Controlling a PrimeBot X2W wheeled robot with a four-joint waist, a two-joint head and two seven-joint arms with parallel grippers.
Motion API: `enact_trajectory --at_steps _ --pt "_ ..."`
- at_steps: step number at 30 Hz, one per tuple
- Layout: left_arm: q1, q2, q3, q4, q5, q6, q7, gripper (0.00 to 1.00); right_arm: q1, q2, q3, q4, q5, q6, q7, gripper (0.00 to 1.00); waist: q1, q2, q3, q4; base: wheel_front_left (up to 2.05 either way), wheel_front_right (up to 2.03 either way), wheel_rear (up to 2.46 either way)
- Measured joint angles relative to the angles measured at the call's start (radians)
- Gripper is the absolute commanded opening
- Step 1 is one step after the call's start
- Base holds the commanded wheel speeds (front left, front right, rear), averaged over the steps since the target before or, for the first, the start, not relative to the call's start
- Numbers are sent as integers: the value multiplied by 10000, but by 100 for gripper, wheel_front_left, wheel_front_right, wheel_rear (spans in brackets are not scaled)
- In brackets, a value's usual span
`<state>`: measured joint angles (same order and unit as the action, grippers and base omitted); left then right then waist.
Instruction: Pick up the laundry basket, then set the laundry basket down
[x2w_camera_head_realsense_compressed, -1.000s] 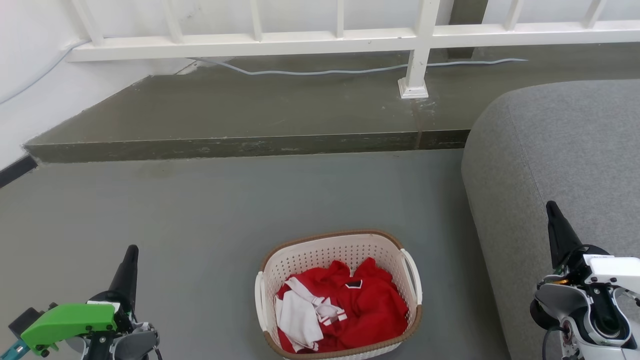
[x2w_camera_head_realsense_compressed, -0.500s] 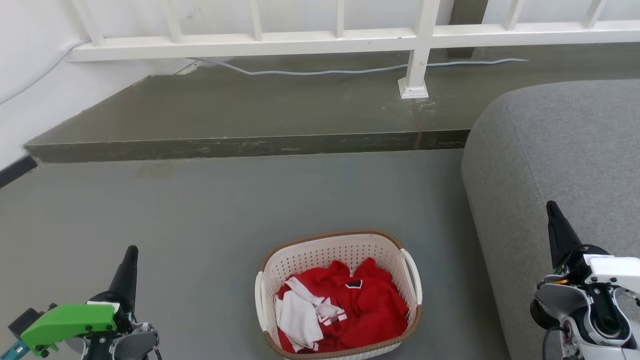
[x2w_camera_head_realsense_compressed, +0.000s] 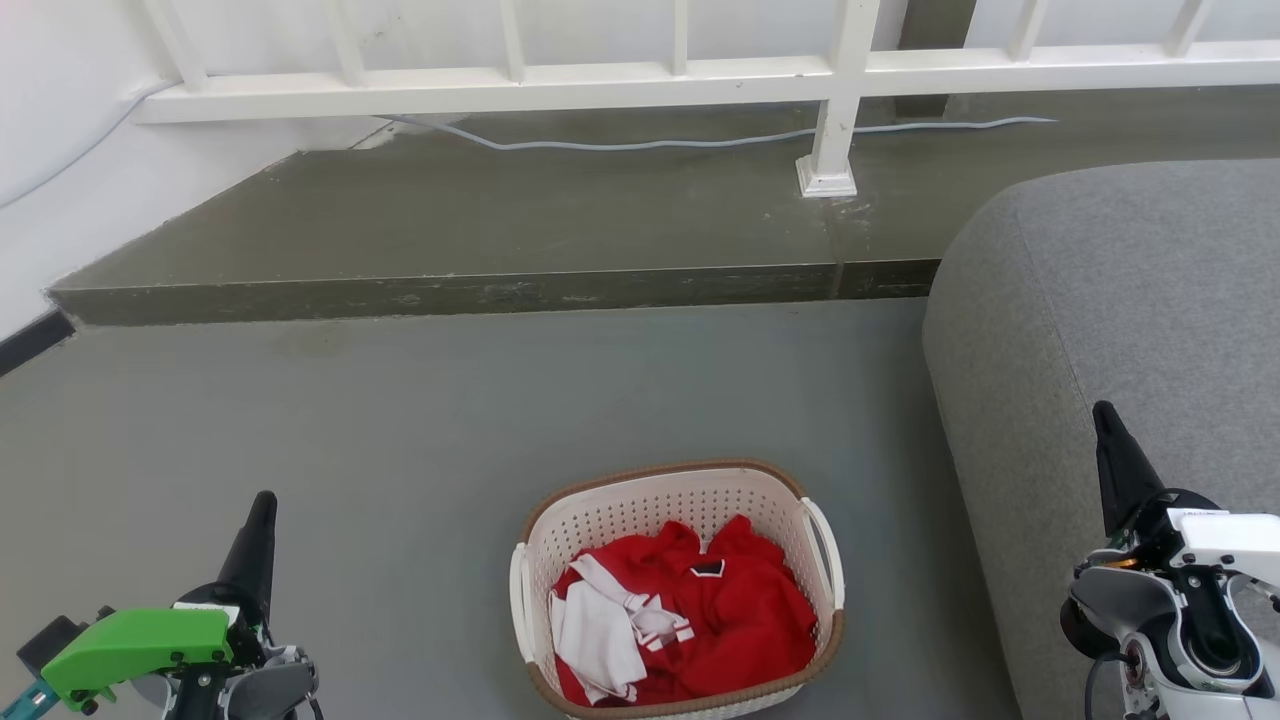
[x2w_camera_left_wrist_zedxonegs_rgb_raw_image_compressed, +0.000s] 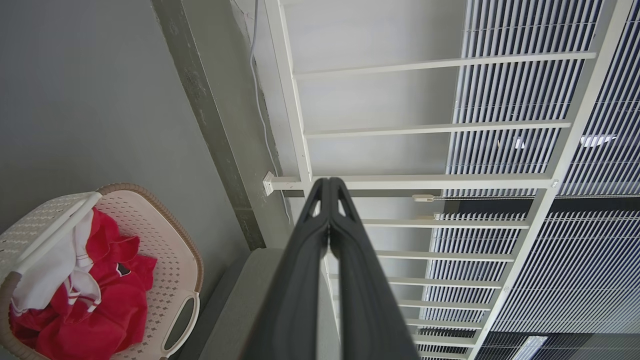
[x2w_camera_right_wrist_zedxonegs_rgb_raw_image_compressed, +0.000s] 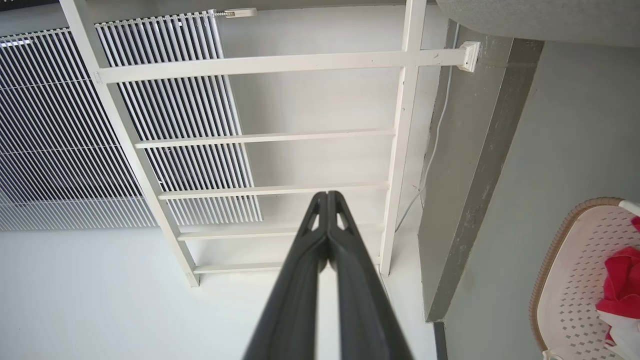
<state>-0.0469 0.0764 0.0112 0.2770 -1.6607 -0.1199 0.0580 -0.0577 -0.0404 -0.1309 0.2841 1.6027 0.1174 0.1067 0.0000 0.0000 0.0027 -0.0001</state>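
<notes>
- Cream-white perforated plastic laundry basket, brown-rimmed, sits on the grey floor, near centre, holding red and white clothes; its loop handles face left and right, which should suit a two-sided lift.
- Left tool and right tool flank it, well apart, fingers pressed together, empty.
- Grey fabric sofa crowds the right; open floor lies left and far.

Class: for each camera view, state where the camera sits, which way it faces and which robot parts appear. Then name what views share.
Head view: on the head, facing forward and down at the floor; left gripper and right gripper show.
Left wrist view: on the left wrist, looking along the shut left gripper toward the railing.
Right wrist view: likewise along the shut right gripper.
All three share the laundry basket.
</notes>
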Motion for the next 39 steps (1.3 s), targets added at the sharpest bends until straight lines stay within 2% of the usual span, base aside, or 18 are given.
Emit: enact_trajectory --at_steps 39 --pt "-5 0 42 19 0 -2 27 0 0 0 -10 -15 0 2 0 0 0 0 0 1 0 0 0"
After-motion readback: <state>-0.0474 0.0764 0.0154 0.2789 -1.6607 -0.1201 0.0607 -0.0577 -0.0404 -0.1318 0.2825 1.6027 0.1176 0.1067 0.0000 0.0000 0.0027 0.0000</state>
